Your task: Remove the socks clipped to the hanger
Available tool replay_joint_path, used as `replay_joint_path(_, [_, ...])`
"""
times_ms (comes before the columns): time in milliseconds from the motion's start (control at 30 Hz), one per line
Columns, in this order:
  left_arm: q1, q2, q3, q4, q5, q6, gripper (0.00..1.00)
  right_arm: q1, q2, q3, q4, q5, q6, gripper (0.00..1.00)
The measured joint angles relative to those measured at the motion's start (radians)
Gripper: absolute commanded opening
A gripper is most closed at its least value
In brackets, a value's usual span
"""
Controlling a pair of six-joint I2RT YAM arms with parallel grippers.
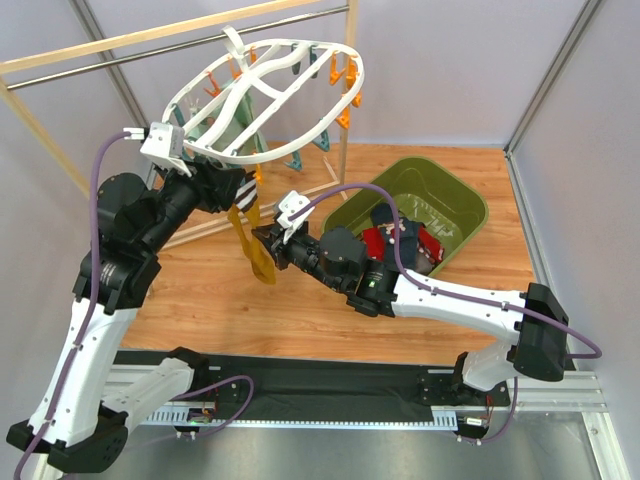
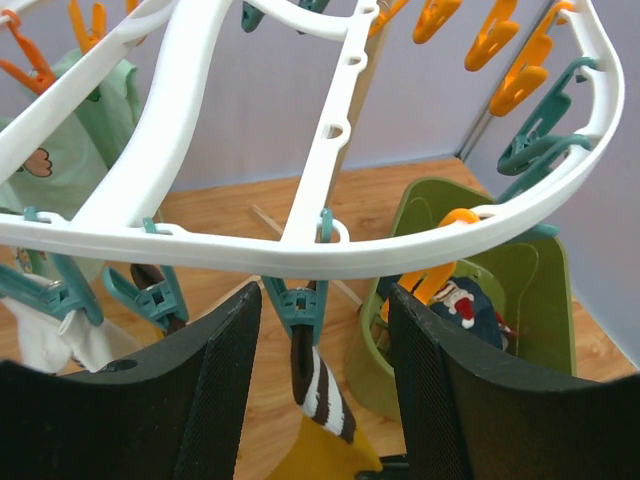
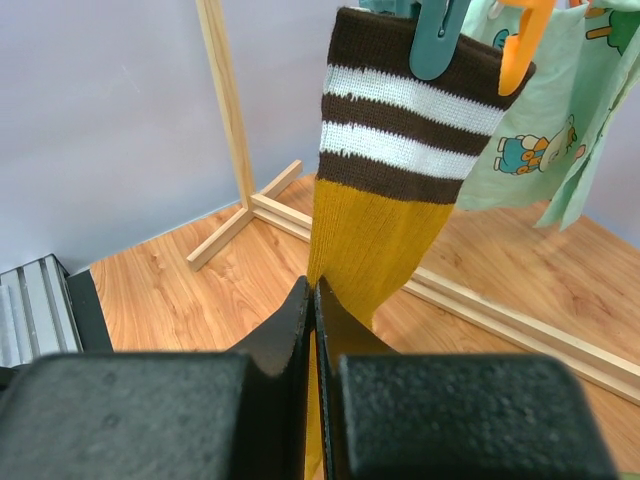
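Note:
The white oval hanger [image 1: 265,95] hangs tilted from the rail, with orange and teal clips under it. A mustard sock [image 3: 380,230] with a brown and white striped cuff hangs from a teal clip [image 2: 298,305] below the hanger rim [image 2: 300,245]. My left gripper [image 2: 322,300] is open, one finger on each side of that clip and apart from it. My right gripper [image 3: 314,285] is shut on the mustard sock's lower part [image 1: 255,245]. A mint green printed cloth [image 3: 540,130] and a white sock [image 2: 50,335] are clipped close by.
A green bin [image 1: 470,215] on the floor at the right holds several loose socks [image 1: 400,240]. The wooden and metal rail [image 1: 150,38] crosses the back, and its wooden base [image 3: 240,215] lies on the floor behind the sock. Grey walls close both sides.

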Motion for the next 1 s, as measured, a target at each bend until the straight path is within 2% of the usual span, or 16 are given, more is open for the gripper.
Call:
replay_joint_path(567, [0.045, 0.033, -0.046, 0.086, 0.079, -0.003, 0.59, 0.0, -0.004, 0.0, 0.0, 0.0, 0.0, 0.0])
replay_joint_path(1000, [0.045, 0.035, -0.072, 0.132, 0.102, -0.014, 0.53, 0.0, -0.004, 0.0, 0.0, 0.0, 0.0, 0.0])
